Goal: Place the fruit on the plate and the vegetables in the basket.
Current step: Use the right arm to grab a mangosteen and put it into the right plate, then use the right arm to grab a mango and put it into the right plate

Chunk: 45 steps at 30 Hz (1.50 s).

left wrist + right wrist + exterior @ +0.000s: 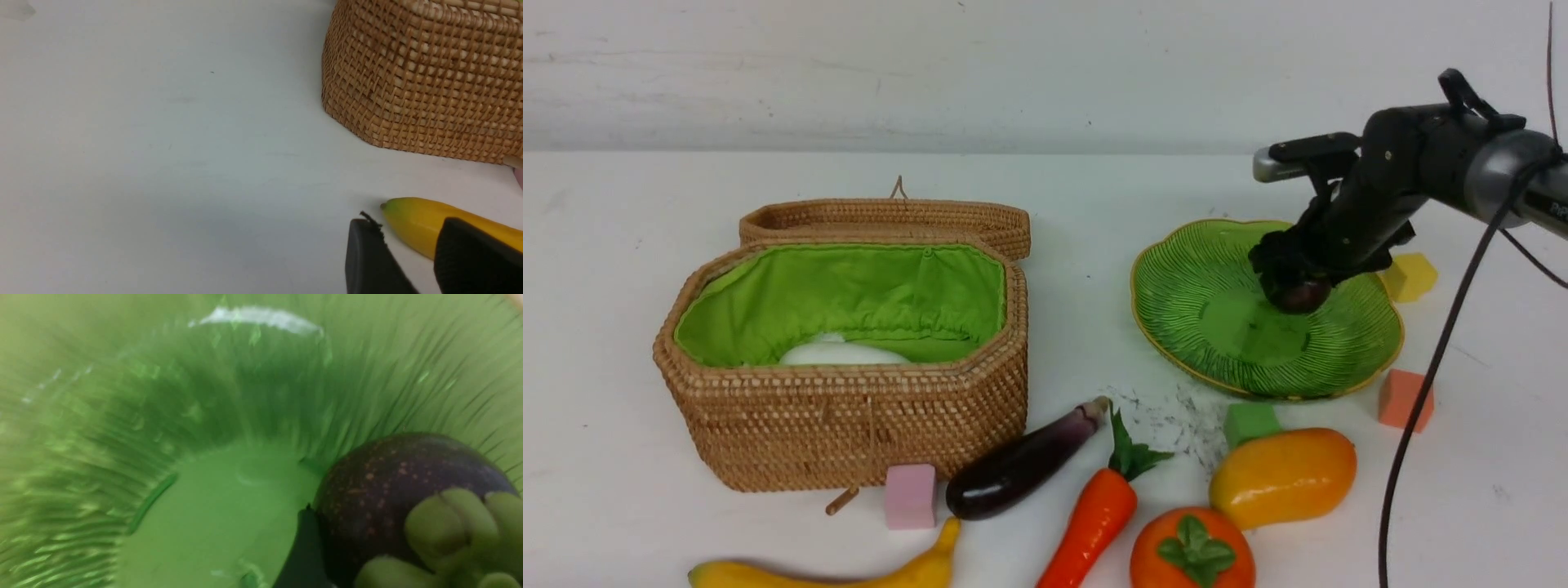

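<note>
Right gripper (1294,279) is down over the plate (1201,310) with the mangosteen (1303,296) clamped between wide-set jaws. The right wrist view shows 1 dark finger (302,547) pressed to the purple skin. The fruit sits low over the far-right part of the plate's flat centre; whether it already touches the glaze I cannot tell.

To do this release well, I'd settle the fruit onto the flat middle rather than the sloping ribs, since it's round and will likely roll. Then open fully and lift straight up so the fingers don't drag it off.

Left gripper (405,245) hangs low near the surface's near-left corner, jaws partly apart with nothing in them — the banana (412,220) tip lies just beyond the fingertips.

Containers now. The plate, right of the surface's middle, carries nothing but that mangosteen. The basket (849,416), left of centre, stands with its lid tipped back, and only 1 item shows inside: the white vegetable (841,353) against the green lining.

Out along the near edge are the eggplant (1021,469), carrot (1094,514), persimmon (1192,551) and mango (1282,478) — plenty left to sort.
</note>
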Tool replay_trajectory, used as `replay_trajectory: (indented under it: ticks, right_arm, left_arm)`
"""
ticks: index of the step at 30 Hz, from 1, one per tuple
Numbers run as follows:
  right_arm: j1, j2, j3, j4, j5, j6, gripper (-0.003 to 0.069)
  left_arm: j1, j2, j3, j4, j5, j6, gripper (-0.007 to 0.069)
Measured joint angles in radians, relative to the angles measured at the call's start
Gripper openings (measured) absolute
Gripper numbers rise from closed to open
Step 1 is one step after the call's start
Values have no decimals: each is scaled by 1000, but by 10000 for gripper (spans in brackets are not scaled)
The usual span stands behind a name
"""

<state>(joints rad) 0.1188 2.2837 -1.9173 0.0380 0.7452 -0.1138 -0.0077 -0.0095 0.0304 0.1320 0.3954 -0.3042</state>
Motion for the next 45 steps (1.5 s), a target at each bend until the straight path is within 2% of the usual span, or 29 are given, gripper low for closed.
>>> replay_trajectory:
  ticks: [7,11,13,22,29,31,33,36,37,39,43,45]
  right_arm:
    - [-2,-5,-3,16,35,12,576]
    - [-2,-30,-3,49,83,14,663]
    - [-2,-52,-3,69,105,14,678]
    - [-2,-264,60,131,184,14,657]
    - [25,-511,264,168,221,-26,644]
    - [57,-571,333,168,246,-96,638]
    - [94,-625,418,168,253,-221,625]
    - [150,-664,539,172,256,-548,591]
    - [157,-664,569,173,256,-609,582]
    - [179,-657,647,172,254,-820,561]
    - [210,-630,740,172,234,-1098,550]
    - [219,-621,756,169,218,-1172,549]
  left_arm:
    - [0,0,0,0,0,0,239]
    - [0,0,0,0,0,0,239]
    - [0,0,0,0,0,0,239]
    - [0,0,0,0,0,0,239]
    - [0,0,0,0,0,0,239]
    - [0,0,0,0,0,0,239]
    - [0,0,0,0,0,0,239]
    - [0,0,0,0,0,0,239]
    - [0,0,0,0,0,0,239]
    - [0,0,0,0,0,0,239]
    - [0,0,0,0,0,0,239]
    - [0,0,0,0,0,0,239]
